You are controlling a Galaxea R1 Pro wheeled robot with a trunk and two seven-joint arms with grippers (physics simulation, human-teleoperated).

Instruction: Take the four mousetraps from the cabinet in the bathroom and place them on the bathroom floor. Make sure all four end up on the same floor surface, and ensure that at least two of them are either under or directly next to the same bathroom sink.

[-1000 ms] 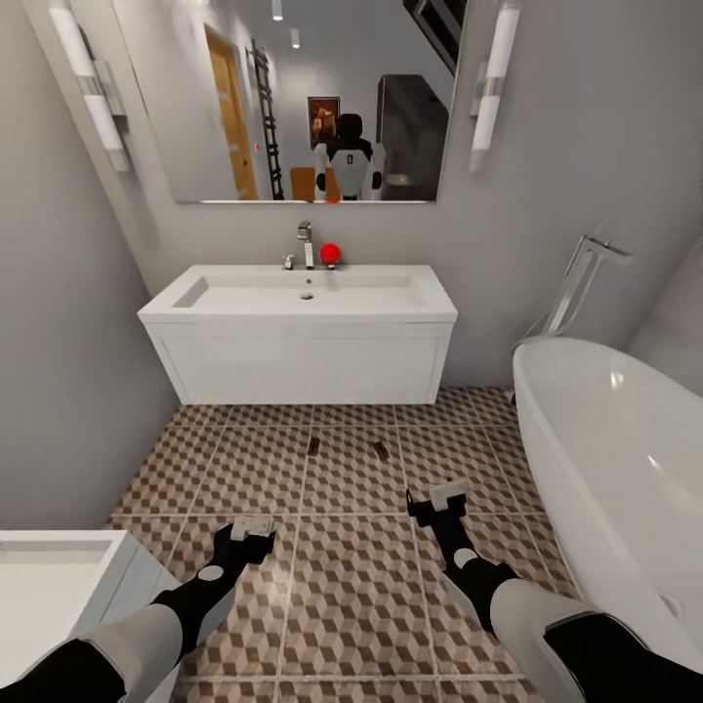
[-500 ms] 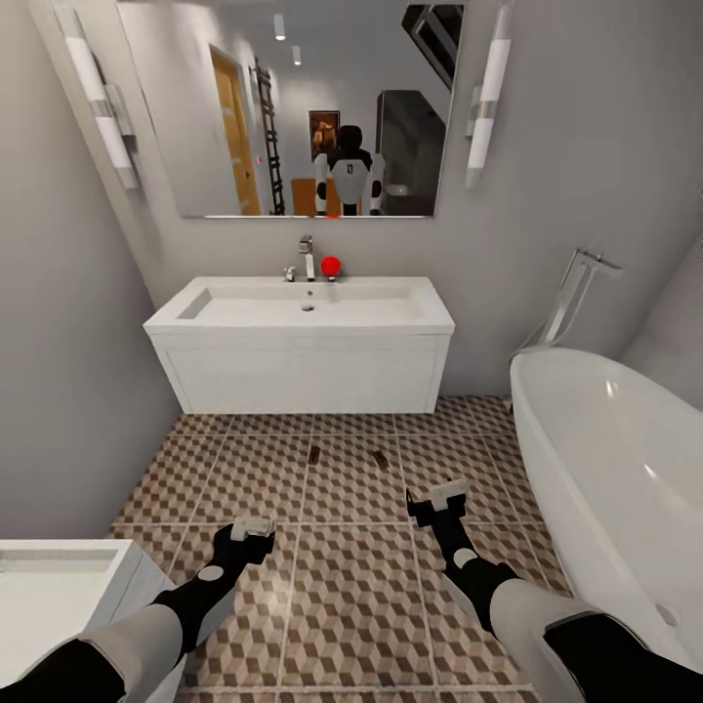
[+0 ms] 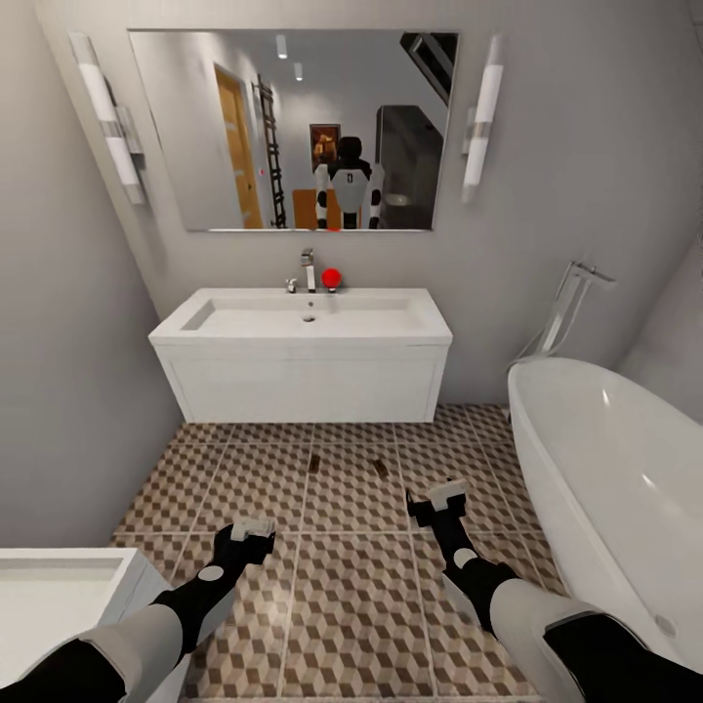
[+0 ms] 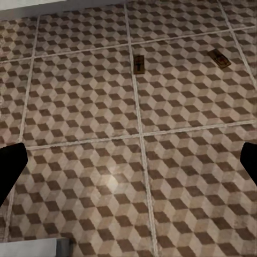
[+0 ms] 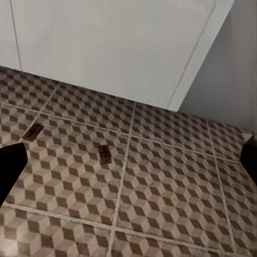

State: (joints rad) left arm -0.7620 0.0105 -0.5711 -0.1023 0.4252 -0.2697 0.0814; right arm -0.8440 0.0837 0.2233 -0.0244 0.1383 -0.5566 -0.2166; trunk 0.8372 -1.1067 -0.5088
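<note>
Both arms reach forward and low over the bathroom floor (image 3: 351,605), elbows bent, wrists angled down; the left gripper (image 3: 251,528) hangs at about seven o'clock from the sink (image 3: 303,356), its fingers spread wide with nothing between them; in the left wrist view the dark fingertips (image 4: 10,168) sit at the edges with bare tile between. Two mousetraps lie flat on the tiles in front of the sink, apart from each other: the left mousetrap (image 3: 314,463) and the right mousetrap (image 3: 381,465), at twelve o'clock from the two hands; the right gripper (image 3: 447,494) sits at five o'clock from the sink, likewise parted and empty, beside the bathtub (image 3: 625,488).
</note>
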